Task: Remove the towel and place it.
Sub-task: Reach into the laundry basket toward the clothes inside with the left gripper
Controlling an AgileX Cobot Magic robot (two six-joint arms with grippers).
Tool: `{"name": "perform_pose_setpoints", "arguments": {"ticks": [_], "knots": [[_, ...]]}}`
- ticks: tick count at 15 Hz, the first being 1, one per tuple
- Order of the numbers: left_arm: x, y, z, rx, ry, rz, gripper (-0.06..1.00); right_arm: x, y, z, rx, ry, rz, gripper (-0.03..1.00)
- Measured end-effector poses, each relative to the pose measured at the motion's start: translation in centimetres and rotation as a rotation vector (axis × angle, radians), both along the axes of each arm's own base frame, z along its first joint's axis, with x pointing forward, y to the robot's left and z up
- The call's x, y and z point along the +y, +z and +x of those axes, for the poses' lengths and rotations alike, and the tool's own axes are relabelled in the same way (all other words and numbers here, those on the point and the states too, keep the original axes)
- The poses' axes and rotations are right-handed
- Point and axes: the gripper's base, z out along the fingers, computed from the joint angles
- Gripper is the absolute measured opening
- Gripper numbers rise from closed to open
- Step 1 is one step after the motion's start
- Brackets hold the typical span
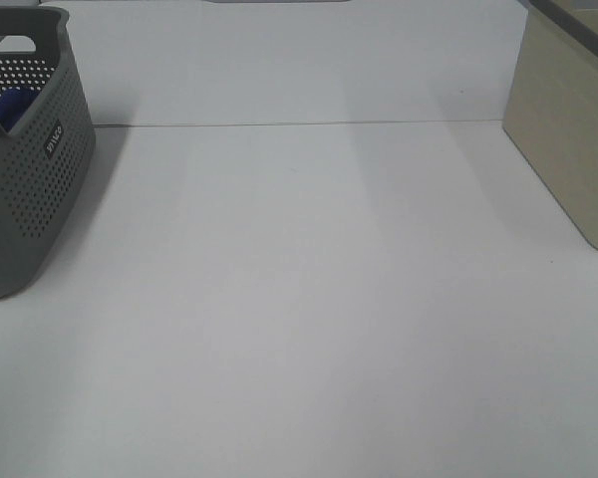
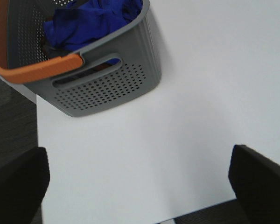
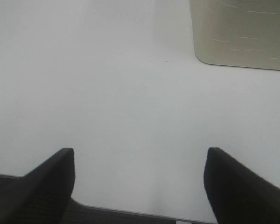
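The blue towel (image 2: 91,21) lies crumpled inside the grey perforated basket (image 2: 112,88), which has an orange handle (image 2: 35,70). In the high view only a small blue patch of the towel (image 1: 13,104) shows over the rim of the basket (image 1: 40,189) at the far left of the table. My left gripper (image 2: 137,186) is open, hovering over bare table short of the basket, nothing between its fingers. My right gripper (image 3: 140,186) is also open over bare white table, holding nothing. Neither arm shows in the high view.
A beige box (image 1: 568,149) stands at the right edge of the white table (image 1: 309,319); its corner shows in the right wrist view as the box (image 3: 242,32). Beside the basket, dark floor (image 2: 9,121) lies past the table edge.
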Motion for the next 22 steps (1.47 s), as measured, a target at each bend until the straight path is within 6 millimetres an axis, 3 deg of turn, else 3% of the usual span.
{"name": "perform_pose_setpoints", "arguments": {"ticks": [1, 2, 4, 8, 11, 12, 15, 19, 22], "knots": [[0.2, 2.8, 3.1, 0.047, -0.080, 0.153, 0.99, 0.0, 0.0, 0.0, 0.000, 0.000, 0.000, 0.75], [0.5, 4.0, 4.9, 0.075, -0.116, 0.236, 0.99, 0.0, 0.0, 0.0, 0.000, 0.000, 0.000, 0.75], [1.1, 5.2, 7.8, 0.116, -0.145, 0.378, 0.99, 0.0, 0.0, 0.0, 0.000, 0.000, 0.000, 0.75], [2.9, 5.8, 16.6, 0.285, -0.166, 0.705, 0.98, 0.0, 0.0, 0.0, 0.000, 0.000, 0.000, 0.75], [3.6, 4.0, 22.1, 0.418, -0.205, 0.822, 0.98, 0.0, 0.0, 0.0, 0.000, 0.000, 0.000, 0.75], [3.7, 2.6, 26.2, 0.458, -0.235, 0.867, 0.98, 0.0, 0.0, 0.0, 0.000, 0.000, 0.000, 0.75], [3.5, -0.1, 32.1, 0.480, -0.290, 0.901, 0.98, 0.0, 0.0, 0.0, 0.000, 0.000, 0.000, 0.75], [4.3, -5.4, 39.2, 0.564, -0.360, 0.921, 0.97, 0.0, 0.0, 0.0, 0.000, 0.000, 0.000, 0.75], [5.7, -8.2, 42.9, 0.563, -0.363, 0.931, 0.97, 0.0, 0.0, 0.0, 0.000, 0.000, 0.000, 0.75]]}}
